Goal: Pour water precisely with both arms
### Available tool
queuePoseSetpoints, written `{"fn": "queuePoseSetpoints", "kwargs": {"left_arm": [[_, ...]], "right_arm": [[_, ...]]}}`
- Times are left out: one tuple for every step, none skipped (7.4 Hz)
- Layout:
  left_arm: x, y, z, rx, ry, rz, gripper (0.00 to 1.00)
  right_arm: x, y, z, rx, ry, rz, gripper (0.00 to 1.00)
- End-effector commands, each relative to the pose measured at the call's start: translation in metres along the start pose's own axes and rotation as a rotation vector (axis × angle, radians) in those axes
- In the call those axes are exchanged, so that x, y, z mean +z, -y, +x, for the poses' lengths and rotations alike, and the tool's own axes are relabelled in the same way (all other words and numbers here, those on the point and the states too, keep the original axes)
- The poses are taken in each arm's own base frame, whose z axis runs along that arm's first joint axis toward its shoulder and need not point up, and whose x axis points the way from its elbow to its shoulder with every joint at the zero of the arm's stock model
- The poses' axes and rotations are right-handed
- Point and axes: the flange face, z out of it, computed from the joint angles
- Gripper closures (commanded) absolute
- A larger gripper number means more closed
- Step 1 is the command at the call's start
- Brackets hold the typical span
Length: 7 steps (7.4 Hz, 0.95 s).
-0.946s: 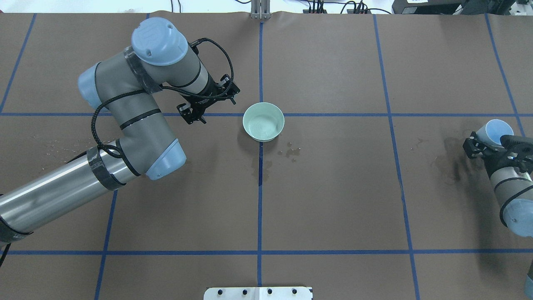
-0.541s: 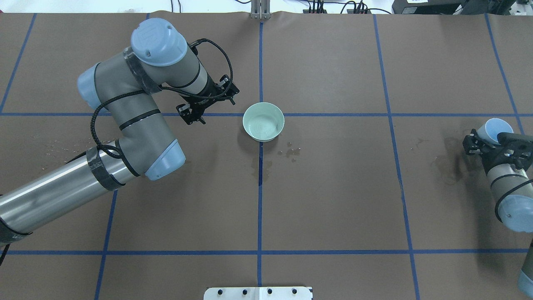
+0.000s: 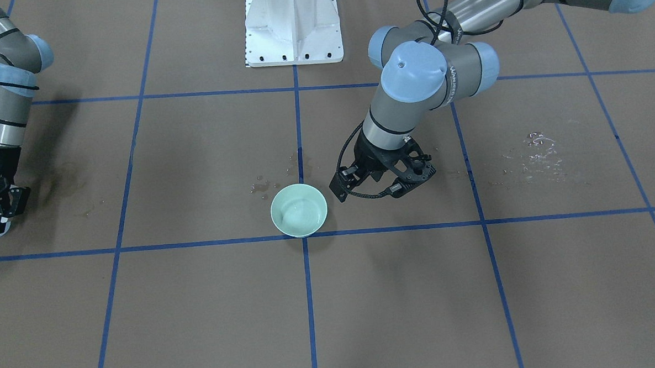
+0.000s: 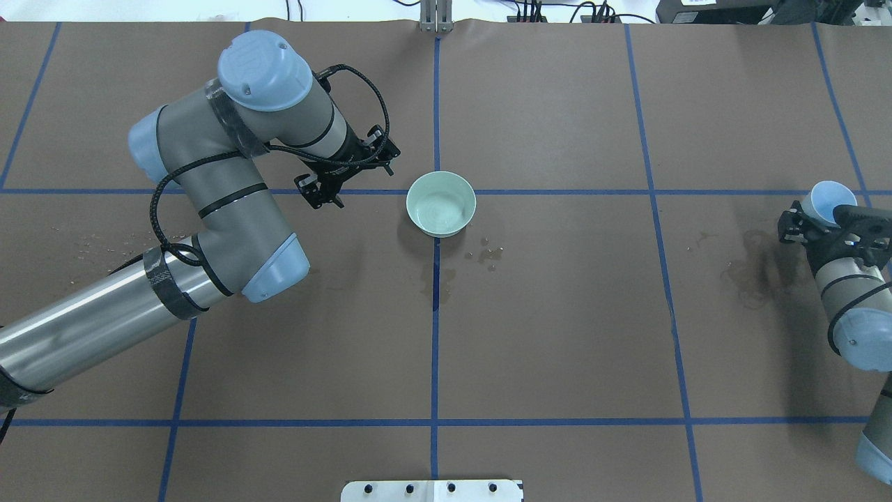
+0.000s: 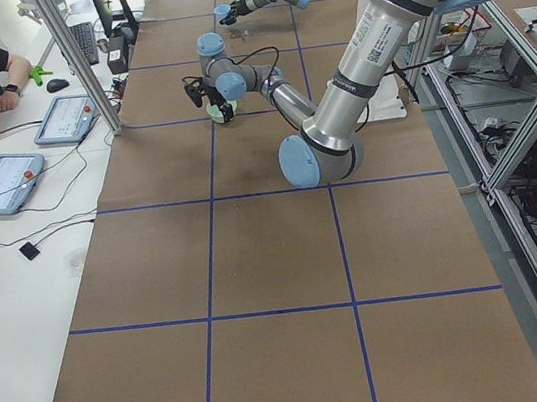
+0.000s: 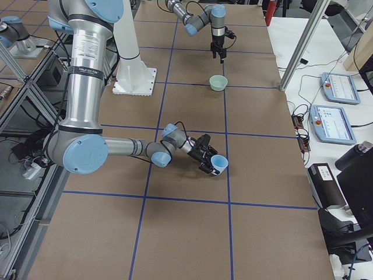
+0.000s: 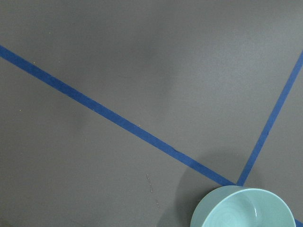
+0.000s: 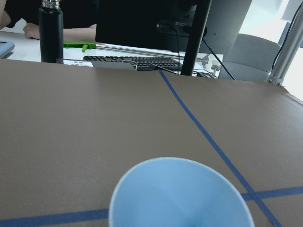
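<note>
A mint-green bowl (image 4: 441, 203) stands on the brown mat at the crossing of two blue tape lines; it also shows in the front view (image 3: 299, 210) and the left wrist view (image 7: 246, 208). A faint sheen of water lies in its bottom. My left gripper (image 4: 352, 180) hangs open and empty just left of the bowl, apart from it (image 3: 376, 190). My right gripper (image 4: 815, 224) at the far right edge is shut on a light-blue cup (image 4: 829, 201), tilted forward (image 8: 180, 194). I cannot tell whether the cup holds water.
Water drops (image 4: 488, 252) lie on the mat just in front of the bowl. A splash (image 3: 536, 144) marks the mat under my left arm, and a wet stain (image 4: 752, 272) lies near the right gripper. The white pedestal (image 3: 293, 25) stands at the robot's side.
My right gripper has moved a little forward, away from the robot, with the cup in it. The left arm and the bowl have barely moved.
</note>
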Motion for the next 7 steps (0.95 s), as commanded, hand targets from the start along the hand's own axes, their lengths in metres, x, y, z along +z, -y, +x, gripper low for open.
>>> {"fn": "queuePoseSetpoints", "kwargs": {"left_arm": [[-0.018, 0.002, -0.003, 0.023, -0.024, -0.013, 0.00], [-0.035, 0.016, -0.013, 0.082, -0.022, -0.011, 0.00], [-0.041, 0.022, -0.037, 0.149, 0.009, -0.007, 0.00], [-0.051, 0.031, -0.061, 0.191, 0.012, 0.006, 0.00], [-0.061, 0.043, -0.075, 0.203, 0.011, 0.022, 0.00], [-0.068, 0.052, -0.090, 0.240, 0.014, 0.033, 0.00], [-0.076, 0.059, -0.114, 0.285, 0.022, 0.043, 0.00]], "right_arm": [[0.003, 0.060, -0.021, 0.031, 0.146, -0.056, 1.00], [-0.002, 0.094, -0.028, 0.008, 0.225, -0.087, 1.00], [-0.014, 0.117, -0.046, -0.011, 0.305, -0.103, 1.00], [-0.027, 0.139, -0.080, -0.065, 0.388, -0.081, 1.00], [-0.035, 0.155, -0.112, -0.179, 0.468, -0.051, 1.00], [-0.041, 0.168, -0.135, -0.312, 0.519, -0.007, 1.00], [-0.054, 0.185, -0.173, -0.359, 0.620, -0.011, 1.00]]}}
